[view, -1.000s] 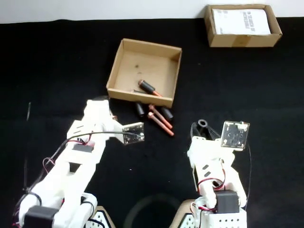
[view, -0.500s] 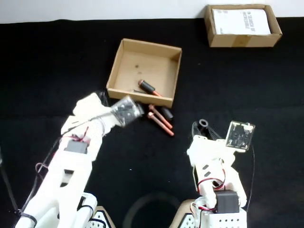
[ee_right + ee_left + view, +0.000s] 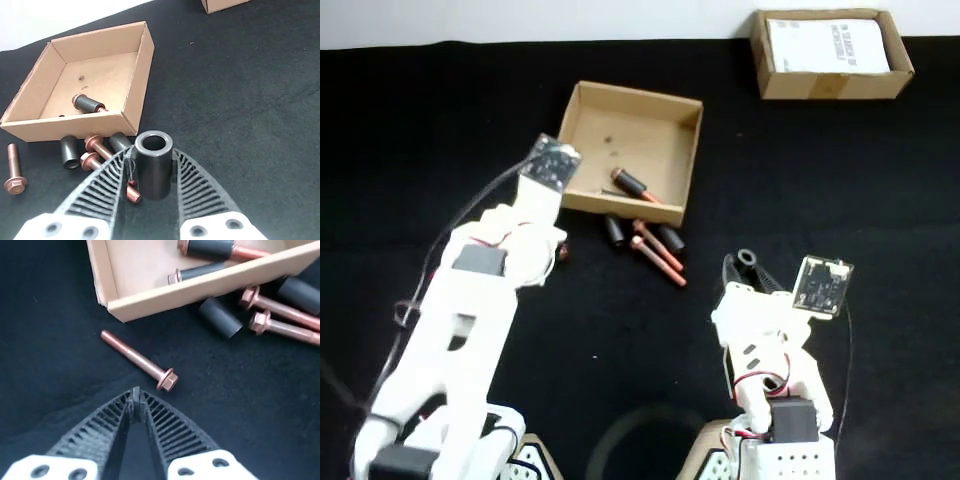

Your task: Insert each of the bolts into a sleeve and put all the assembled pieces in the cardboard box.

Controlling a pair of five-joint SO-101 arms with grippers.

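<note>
Left gripper (image 3: 136, 394): fingers pressed together, nothing between them. It points down at the black table (image 3: 840, 200), just outside the cardboard box (image 3: 200, 287), off the corner of the wall that faces the arms. Lone bolt (image 3: 137, 360) lies flat on the table there. Its hex head is toward the fingertips, near but not touching, and its shank angles toward the box corner.

Right gripper (image 3: 153, 152): clamped on a dark sleeve (image 3: 154, 172), held upright with the open bore facing up. In the high view it sits off the other end of the box's near wall, apart from the box.

Inside the box, against the near wall: an assembled piece (image 3: 632, 184), a copper bolt through a dark sleeve, lying on its side. The left wrist view has a second piece (image 3: 200, 272) beside it, a thinner one with a hex head and a dark body.

Outside the box, just beside the near wall and between the two grippers: two loose sleeves (image 3: 615, 231) (image 3: 670, 239) and two bolts (image 3: 655, 245) (image 3: 658, 262). The bolts lie side by side, heads toward the box, between the two sleeves. Cannot tell whether they touch.

Well beyond the box's far right corner: a second carton (image 3: 830, 80) with a printed sheet in it.
</note>
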